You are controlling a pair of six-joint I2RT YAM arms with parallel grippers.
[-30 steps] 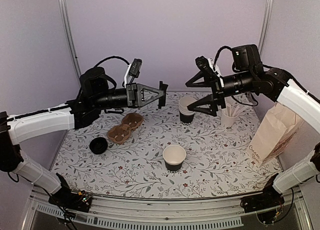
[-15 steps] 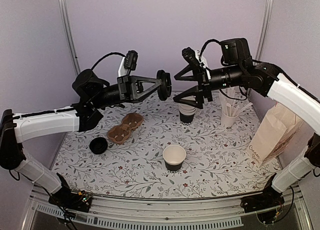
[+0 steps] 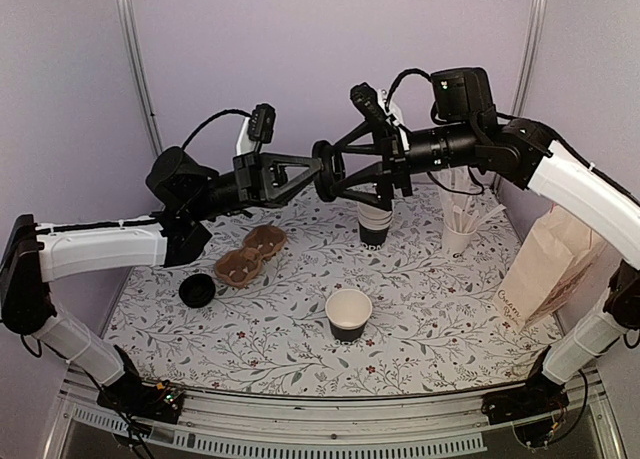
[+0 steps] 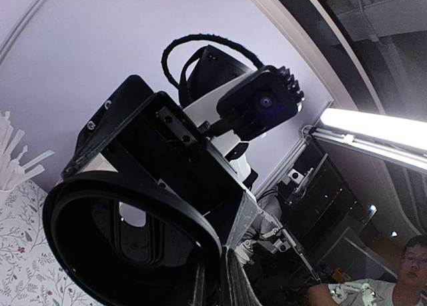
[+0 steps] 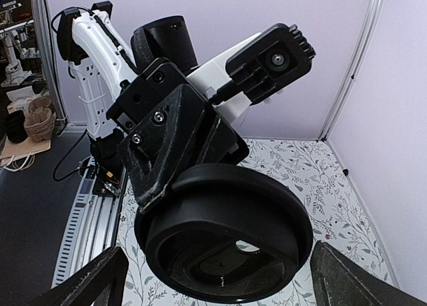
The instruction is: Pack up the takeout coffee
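The takeout coffee cup (image 3: 348, 314), white above a black band, stands open-topped at the table's middle. Its black lid (image 3: 324, 172) hangs high over the table's back, on edge. My left gripper (image 3: 322, 179) is shut on the lid's rim. In the left wrist view the lid (image 4: 127, 243) fills the lower left, pinched by the left gripper (image 4: 217, 289). My right gripper (image 3: 338, 179) is open, one finger on each side of the lid. In the right wrist view the lid (image 5: 227, 243) sits between the right gripper's (image 5: 220, 279) spread fingers (image 5: 83, 283) without touching them.
A second black lid (image 3: 197, 290) lies at the left. A brown cup carrier (image 3: 250, 256) sits beside it. A stack of nested cups (image 3: 374, 222) and a cup of pale sticks (image 3: 459, 231) stand at the back. A paper bag (image 3: 548, 264) leans at the right.
The right arm has swung toward the left one above the table. The left gripper raised the lid a little, and the open right gripper moved left until its fingers flank the lid.
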